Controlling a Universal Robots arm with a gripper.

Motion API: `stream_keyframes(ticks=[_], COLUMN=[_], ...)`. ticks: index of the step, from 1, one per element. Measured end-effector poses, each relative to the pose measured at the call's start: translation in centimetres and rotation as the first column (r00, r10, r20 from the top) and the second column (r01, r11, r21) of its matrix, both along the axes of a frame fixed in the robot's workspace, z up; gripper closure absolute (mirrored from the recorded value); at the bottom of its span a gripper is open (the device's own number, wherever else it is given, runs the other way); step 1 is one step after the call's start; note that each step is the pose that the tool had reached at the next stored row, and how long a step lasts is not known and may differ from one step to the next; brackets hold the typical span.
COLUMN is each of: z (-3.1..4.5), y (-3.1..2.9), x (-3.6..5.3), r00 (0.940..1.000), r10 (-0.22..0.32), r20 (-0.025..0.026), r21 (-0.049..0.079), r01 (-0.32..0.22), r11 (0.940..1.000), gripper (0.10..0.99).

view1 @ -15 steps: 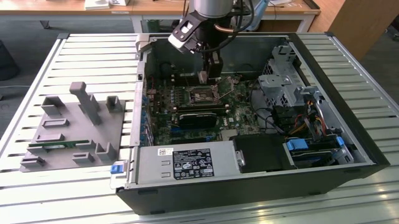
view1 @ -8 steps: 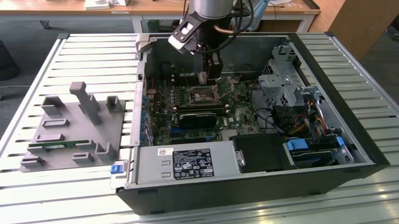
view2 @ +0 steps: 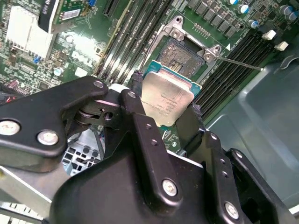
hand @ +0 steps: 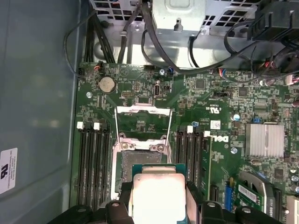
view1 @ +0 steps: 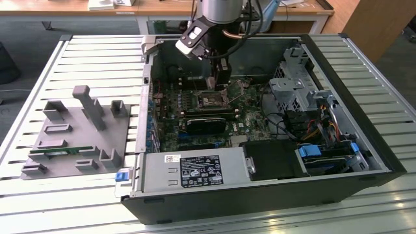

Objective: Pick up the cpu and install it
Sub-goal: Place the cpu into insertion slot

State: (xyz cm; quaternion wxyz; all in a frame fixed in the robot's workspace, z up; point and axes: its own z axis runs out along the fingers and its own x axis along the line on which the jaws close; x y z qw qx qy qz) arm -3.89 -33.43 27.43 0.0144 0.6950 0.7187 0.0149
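in the exterior view, nearest lies the slatted metal table with an open computer case lying on it, its power supply along the near edge. to the exterior view's left of the case sits a grey parts fixture with a green memory stick in one of its slots. farther in, the motherboard carries a black card, and beyond that the gripper hangs low over the cpu socket.

both wrist views give what the exterior view is too distant to tell: the claw is clamped on the cpu, one black finger on each side edge, silver top facing the cameras. the chip hangs over the socket's edge, not seated. the first wrist view adds the raised load plate, memory slots on both sides, a coin cell and a finned silver heatsink.
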Motion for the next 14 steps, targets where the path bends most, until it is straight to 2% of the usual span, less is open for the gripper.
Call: stream_keyframes(ticks=[14], z=[-1.28], y=[0.15], x=[0.0], r00=[0.9998], r10=[-0.021], r20=[-0.0007], r21=[-0.001], r01=[0.021], r11=[0.9998], gripper=[0.549])
